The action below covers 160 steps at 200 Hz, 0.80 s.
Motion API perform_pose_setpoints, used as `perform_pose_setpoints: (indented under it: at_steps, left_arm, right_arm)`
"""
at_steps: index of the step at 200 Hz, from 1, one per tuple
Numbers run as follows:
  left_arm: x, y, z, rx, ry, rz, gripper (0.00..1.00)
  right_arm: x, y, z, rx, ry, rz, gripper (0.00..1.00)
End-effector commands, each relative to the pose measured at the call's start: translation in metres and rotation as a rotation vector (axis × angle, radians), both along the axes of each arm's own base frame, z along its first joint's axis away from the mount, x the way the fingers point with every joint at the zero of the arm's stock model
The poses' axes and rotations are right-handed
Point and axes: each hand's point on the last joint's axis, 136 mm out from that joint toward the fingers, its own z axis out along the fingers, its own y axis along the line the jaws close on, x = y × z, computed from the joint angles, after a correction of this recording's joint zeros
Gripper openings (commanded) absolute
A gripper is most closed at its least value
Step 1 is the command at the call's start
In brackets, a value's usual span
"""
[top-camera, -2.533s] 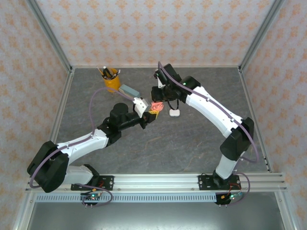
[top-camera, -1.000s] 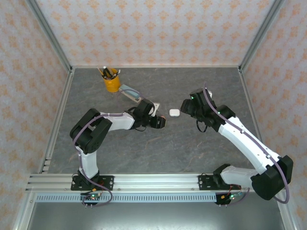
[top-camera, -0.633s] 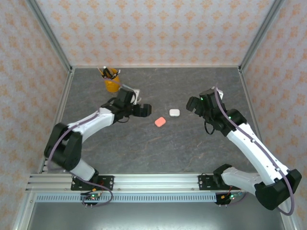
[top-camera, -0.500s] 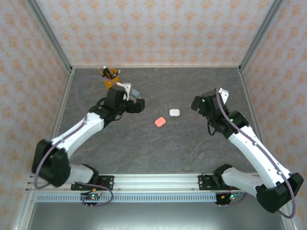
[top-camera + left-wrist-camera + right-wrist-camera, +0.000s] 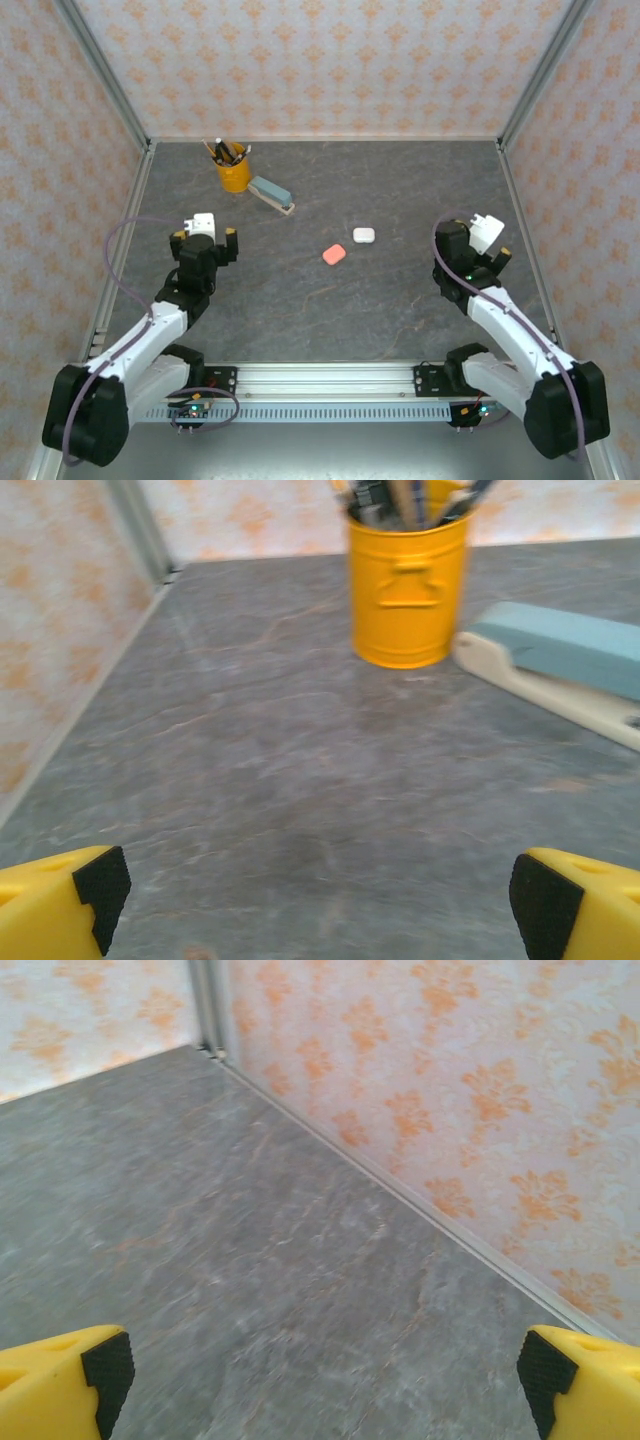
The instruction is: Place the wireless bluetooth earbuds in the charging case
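the left gripper [image 5: 204, 238] stands wide open and holds nothing, pulled back to the lower left of the overhead frame. its wrist view looks past the yellow fingertips [image 5: 60, 905] at grey counter [image 5: 400, 300] with the pen cup and stapler on it. the right gripper [image 5: 320, 1385] is likewise fully spread and empty, drawn back to the lower right, facing the counter's edge along the patterned wall.

a couple of seconds ago both grippers met over the middle with the pink charging case [image 5: 334, 254] between them. since then each has let go and retreated to its own side. the pink case now lies alone at the centre, apparently shut, with the white charging case [image 5: 363, 235] near it to the upper right. the earbuds are judged to be inside the cases, so the task looks finished or close to it.

a yellow pen cup [image 5: 234, 172] and a teal stapler [image 5: 271, 193] sit in the upper left, well apart from the cases. nothing stands between either gripper and the cases.
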Motion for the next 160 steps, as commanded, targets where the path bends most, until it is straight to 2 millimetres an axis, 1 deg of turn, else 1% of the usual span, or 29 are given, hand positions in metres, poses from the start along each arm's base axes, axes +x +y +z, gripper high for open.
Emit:
perform_pose_setpoints:
  at_steps: [1, 11, 27, 39, 45, 54, 65, 73, 81, 86, 95, 103, 111, 119, 126, 132, 143, 151, 154, 157, 160]
  left_arm:
    - [0.011, 0.021, 0.016, 0.012, -0.159, 0.099, 1.0]
    - [0.015, 0.025, 0.012, 0.007, -0.172, 0.11, 1.0]
    - [0.025, 0.025, -0.002, -0.008, -0.139, 0.077, 1.0]
    - [0.031, 0.023, -0.01, -0.009, -0.12, 0.043, 1.0]
    - [0.035, 0.021, -0.013, -0.012, -0.111, 0.023, 1.0]
    - [0.041, 0.021, -0.016, -0.041, -0.087, 0.009, 1.0]
    - [0.047, 0.018, -0.019, -0.087, -0.102, -0.027, 1.0]
    - [0.05, 0.016, -0.024, -0.099, -0.097, -0.048, 1.0]
    - [0.053, 0.013, -0.029, -0.104, -0.095, -0.07, 1.0]
    - [0.056, 0.009, -0.033, -0.106, -0.088, -0.091, 1.0]
    - [0.061, 0.004, -0.039, -0.105, -0.068, -0.124, 1.0]
    - [0.065, 0.001, -0.046, -0.107, -0.047, -0.139, 1.0]
    - [0.071, -0.004, -0.047, -0.103, -0.047, -0.172, 1.0]
    - [0.072, -0.003, -0.051, -0.112, 0.002, -0.166, 1.0]
    - [0.073, -0.002, -0.05, -0.118, -0.023, -0.163, 1.0]
    - [0.073, -0.001, -0.05, -0.121, -0.006, -0.16, 1.0]
    - [0.074, 0.003, -0.05, -0.125, -0.013, -0.141, 1.0]
    - [0.074, 0.006, -0.051, -0.122, 0.001, -0.118, 1.0]
    - [0.074, 0.007, -0.051, -0.121, -0.004, -0.112, 1.0]
    - [0.074, 0.008, -0.05, -0.121, -0.009, -0.109, 1.0]
    - [0.074, 0.008, -0.051, -0.12, -0.003, -0.108, 1.0]
  right_arm:
    - [0.017, -0.008, -0.006, -0.001, -0.057, -0.02, 1.0]
    - [0.024, -0.008, -0.013, -0.015, -0.051, -0.013, 1.0]
    - [0.035, -0.003, -0.025, -0.029, -0.069, 0.021, 1.0]
    - [0.045, 0.001, -0.04, -0.05, -0.057, 0.057, 1.0]
    - [0.051, 0.002, -0.037, -0.07, -0.076, 0.069, 1.0]
    - [0.062, 0.009, -0.038, -0.067, -0.078, 0.134, 1.0]
    - [0.071, 0.014, -0.038, -0.091, -0.095, 0.178, 1.0]
    - [0.077, 0.016, -0.043, -0.092, -0.091, 0.217, 1.0]
    - [0.08, 0.018, -0.053, -0.063, -0.108, 0.254, 1.0]
    - [0.082, 0.02, -0.054, -0.057, -0.126, 0.28, 1.0]
    - [0.088, 0.028, -0.059, -0.04, -0.094, 0.337, 1.0]
    - [0.092, 0.027, -0.063, -0.011, -0.083, 0.359, 1.0]
    - [0.093, 0.025, -0.077, 0.035, -0.08, 0.385, 1.0]
    - [0.098, 0.02, -0.075, 0.045, -0.14, 0.382, 1.0]
    - [0.102, 0.018, -0.077, 0.077, -0.089, 0.378, 1.0]
    - [0.103, 0.021, -0.085, 0.108, -0.023, 0.401, 1.0]
    - [0.105, 0.021, -0.081, 0.089, -0.09, 0.414, 1.0]
    - [0.105, 0.022, -0.079, 0.098, -0.063, 0.413, 1.0]
    - [0.103, 0.022, -0.082, 0.104, -0.041, 0.411, 1.0]
    - [0.102, 0.022, -0.084, 0.103, -0.039, 0.412, 0.99]
    - [0.102, 0.022, -0.081, 0.093, -0.064, 0.415, 1.0]
